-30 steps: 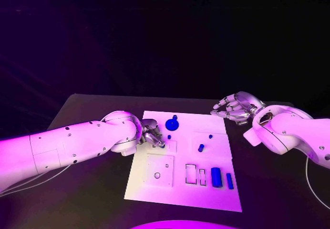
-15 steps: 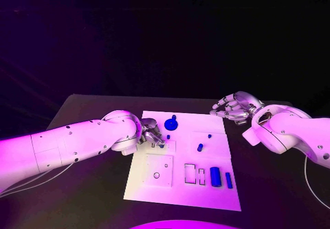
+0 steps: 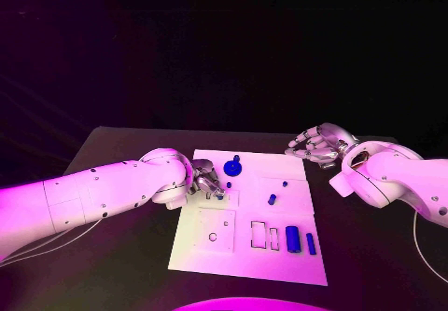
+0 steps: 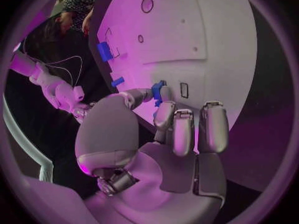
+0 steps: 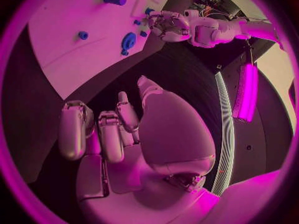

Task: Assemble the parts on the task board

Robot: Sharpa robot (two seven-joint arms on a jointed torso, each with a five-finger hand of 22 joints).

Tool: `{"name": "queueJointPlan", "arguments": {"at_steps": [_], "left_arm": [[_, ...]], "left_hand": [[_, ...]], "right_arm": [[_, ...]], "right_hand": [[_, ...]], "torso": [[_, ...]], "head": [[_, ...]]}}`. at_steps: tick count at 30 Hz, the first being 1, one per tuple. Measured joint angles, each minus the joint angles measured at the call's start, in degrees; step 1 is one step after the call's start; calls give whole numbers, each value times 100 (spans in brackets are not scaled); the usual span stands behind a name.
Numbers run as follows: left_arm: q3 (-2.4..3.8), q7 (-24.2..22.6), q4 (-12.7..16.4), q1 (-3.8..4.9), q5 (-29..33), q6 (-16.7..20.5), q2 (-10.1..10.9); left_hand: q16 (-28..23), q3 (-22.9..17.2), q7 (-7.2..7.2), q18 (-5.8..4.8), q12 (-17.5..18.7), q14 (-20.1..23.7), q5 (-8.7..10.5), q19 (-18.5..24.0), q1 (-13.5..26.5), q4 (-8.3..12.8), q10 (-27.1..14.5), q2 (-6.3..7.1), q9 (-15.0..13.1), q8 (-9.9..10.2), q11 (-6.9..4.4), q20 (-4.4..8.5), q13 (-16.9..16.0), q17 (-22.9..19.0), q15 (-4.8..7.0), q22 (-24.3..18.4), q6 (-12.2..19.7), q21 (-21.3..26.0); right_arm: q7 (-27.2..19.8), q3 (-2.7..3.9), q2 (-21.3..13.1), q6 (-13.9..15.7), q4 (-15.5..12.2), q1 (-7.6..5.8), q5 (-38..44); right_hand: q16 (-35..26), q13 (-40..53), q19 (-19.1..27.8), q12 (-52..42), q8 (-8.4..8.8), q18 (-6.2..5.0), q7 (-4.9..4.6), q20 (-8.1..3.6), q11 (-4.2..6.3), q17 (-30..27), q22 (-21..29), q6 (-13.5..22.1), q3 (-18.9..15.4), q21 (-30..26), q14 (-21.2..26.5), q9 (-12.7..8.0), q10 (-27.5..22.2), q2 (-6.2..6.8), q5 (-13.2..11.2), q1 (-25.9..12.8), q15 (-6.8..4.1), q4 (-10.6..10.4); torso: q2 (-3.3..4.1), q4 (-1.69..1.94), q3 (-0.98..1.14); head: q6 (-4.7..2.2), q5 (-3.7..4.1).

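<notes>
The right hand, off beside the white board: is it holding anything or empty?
Empty. The right hand hovers past the task board's far right corner, fingers loosely curled; the right wrist view shows nothing in its palm.

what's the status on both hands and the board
Left hand pinches a small blue part at the task board. Right hand off the board, fingers curled, holding nothing. Nothing in the way.
</notes>
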State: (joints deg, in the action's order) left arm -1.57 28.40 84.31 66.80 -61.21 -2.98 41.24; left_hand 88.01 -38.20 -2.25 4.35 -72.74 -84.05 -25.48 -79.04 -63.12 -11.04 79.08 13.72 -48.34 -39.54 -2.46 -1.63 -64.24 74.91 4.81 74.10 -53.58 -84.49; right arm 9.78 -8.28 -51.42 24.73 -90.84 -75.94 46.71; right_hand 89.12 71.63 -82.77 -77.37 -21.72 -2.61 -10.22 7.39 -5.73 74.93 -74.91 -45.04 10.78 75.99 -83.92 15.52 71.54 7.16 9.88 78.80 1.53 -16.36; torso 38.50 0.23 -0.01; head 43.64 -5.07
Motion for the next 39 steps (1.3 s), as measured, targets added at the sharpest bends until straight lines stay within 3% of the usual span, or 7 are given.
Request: {"name": "queueJointPlan", "arguments": {"at_steps": [15, 38, 39], "left_arm": [[1, 1, -7, 2, -14, 1, -6], [1, 3, 50, 1, -232, 11, -1], [1, 3, 53, 1, -246, 12, 0]], "left_hand": [[0, 103, 43, 0, -27, 1, 1, -20, 20, 103, 30, 20, 27, 77, -29, 20, -45, 0, 41, -1, -62, 0], [66, 103, 20, 1, -98, 1, -157, -83, -323, 103, 82, 43, 13, 143, 21, 41, -212, 0, 40, 85, -84, -6], [73, 103, 19, -51, -115, 1, -158, -84, -323, 103, 105, 43, 13, 145, 19, 40, -230, 0, 40, 84, -85, -27]], "right_arm": [[2, -1, -10, 2, -16, 0, 0], [2, -2, -12, 7, -18, 1, 0], [2, -2, -12, 7, -18, 1, 0]], "right_hand": [[0, -7, 0, 0, -24, 0, 0, 0, 0, -1, 1, 0, 0, 0, 0, -5, 0, 0, 0, 0, 0, 0], [0, -6, 0, 0, -23, 0, 0, 0, 0, -2, -2, 0, 0, -23, 0, -5, 0, 0, 0, 0, 0, 0], [0, -7, 0, 0, -23, 0, 0, 0, 0, -2, -2, 0, 0, -23, 0, -5, 0, 0, 0, 0, 0, 0]], "torso": [[1, -7, -3], [-2, -1, -7], [-2, -1, -7]], "head": [[21, 8], [38, -15], [38, -15]]}}
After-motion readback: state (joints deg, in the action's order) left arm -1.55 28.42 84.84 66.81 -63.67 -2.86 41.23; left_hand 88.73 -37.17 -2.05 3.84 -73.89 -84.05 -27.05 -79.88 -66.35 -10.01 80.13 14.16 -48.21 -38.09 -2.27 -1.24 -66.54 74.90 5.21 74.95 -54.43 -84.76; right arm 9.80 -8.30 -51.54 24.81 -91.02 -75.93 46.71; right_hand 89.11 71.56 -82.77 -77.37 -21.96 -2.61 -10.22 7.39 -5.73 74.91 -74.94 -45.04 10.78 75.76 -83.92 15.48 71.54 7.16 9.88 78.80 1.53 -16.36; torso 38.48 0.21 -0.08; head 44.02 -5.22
